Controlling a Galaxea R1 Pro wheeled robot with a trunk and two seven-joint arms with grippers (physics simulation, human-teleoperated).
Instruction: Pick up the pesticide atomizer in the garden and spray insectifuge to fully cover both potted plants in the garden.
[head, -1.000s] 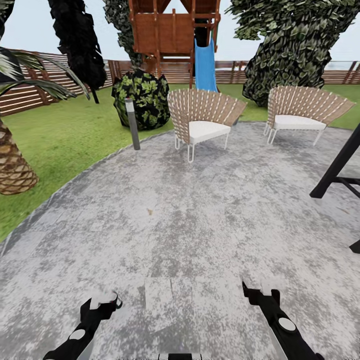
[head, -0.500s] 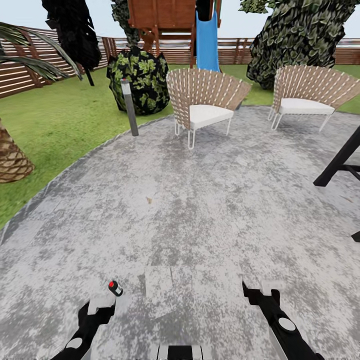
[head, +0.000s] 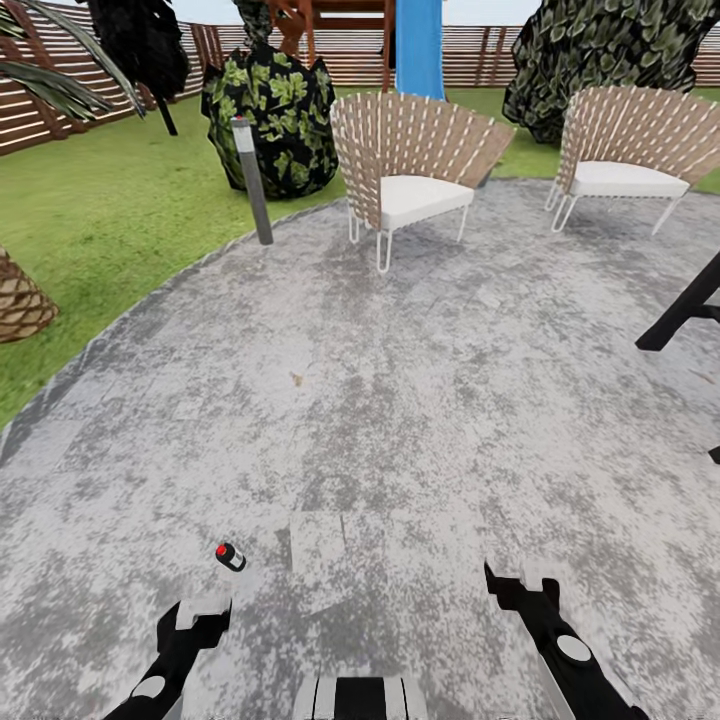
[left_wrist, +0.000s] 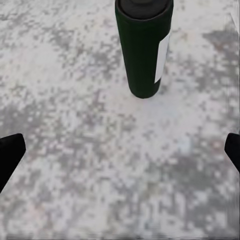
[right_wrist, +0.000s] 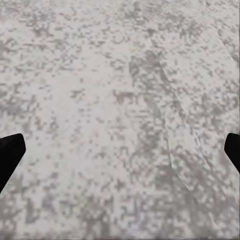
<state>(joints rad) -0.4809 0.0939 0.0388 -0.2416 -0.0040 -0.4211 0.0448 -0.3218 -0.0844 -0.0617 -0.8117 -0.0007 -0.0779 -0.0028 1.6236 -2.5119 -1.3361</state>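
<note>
Underfoot, the round patio (head: 420, 400) is mottled grey and white, grainy like worn concrete, with faint slab seams. On it stands the pesticide atomizer (left_wrist: 143, 47), a slim, smooth dark-green cylinder with a pale label strip down one side; from the head view it (head: 230, 557) shows a small dark body with a red spot on top. It sits on the paving just ahead of the left gripper (head: 203, 613), a little beyond its fingertips and apart from them. Both arms reach low and forward over the paving. The left gripper's black fingers (left_wrist: 10, 152) sit at opposite edges of the wrist picture, spread wide with nothing between them. The right gripper (head: 520, 583) is likewise splayed wide over bare stone, its fingers (right_wrist: 10, 152) far apart. Farther off stand two slatted fan-backed chairs (head: 410, 175) with white cushions, a round dark bush (head: 272, 115), a grey post (head: 252, 180), green lawn (head: 110, 220) and a brown slatted fence (head: 40, 115).
</note>
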